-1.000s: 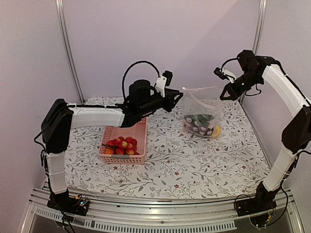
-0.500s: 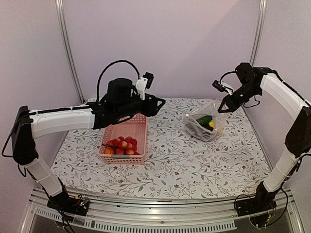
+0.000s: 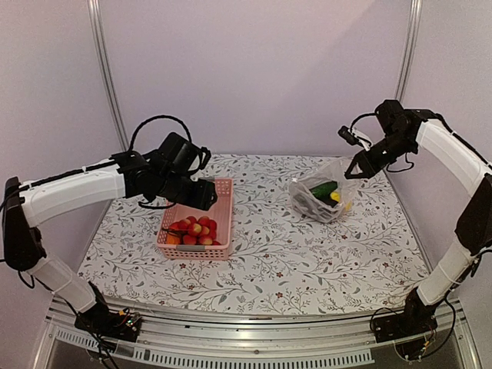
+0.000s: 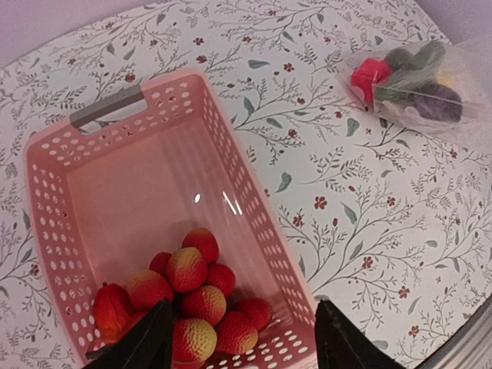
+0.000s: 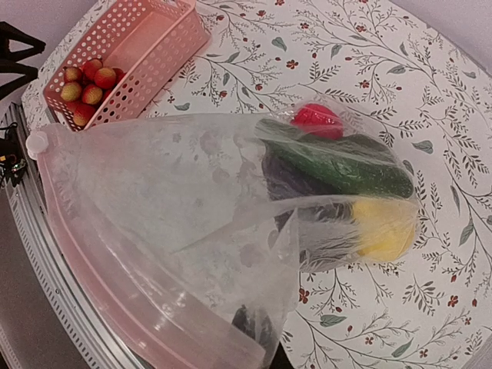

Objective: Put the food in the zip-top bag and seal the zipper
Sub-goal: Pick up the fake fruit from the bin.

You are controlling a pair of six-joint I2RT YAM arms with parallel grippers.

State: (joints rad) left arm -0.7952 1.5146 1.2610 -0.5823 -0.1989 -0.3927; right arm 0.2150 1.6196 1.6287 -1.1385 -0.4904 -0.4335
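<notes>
Two arms are working over one table, which is wearing a tablecloth (image 3: pixel 261 254) printed with leafy sprigs and small red flowers.

On the left, the left gripper (image 3: pixel 203 194) is hanging just above the pink basket (image 3: pixel 224 201), a single rectangular plastic tub with perforated walls and a grey handle slot. Its wrist camera is showing what the overhead view is not: the two dark fingers (image 4: pixel 146 346) are spread wide, gripping nothing. Below them, part of the food is sitting in the basket. About ten round red berries (image 4: pixel 187 269), pebble-skinned and some blushing yellow, are heaped against one end wall.

Further right, well apart from the basket, the one zip-top bag (image 3: pixel 315 201) is lying on the cloth. It is clear, crinkly film, and its upper corner is being held up by the right gripper (image 3: pixel 360 164), which is pinching the plastic. Only the overhead view is showing that pinch, since film is filling the right wrist view.

That close view is making out four pieces inside the bag:
- one red piece (image 5: pixel 317 117)
- one long glossy green cucumber (image 5: pixel 338 165)
- one dark purple piece (image 5: pixel 280 178)
- one smooth yellow piece (image 5: pixel 384 227)

The zipper (image 5: pixel 165 311), a pale pink-tinted strip, is curving along the mouth nearest the lens. I cannot tell whether it is pressed together.
</notes>
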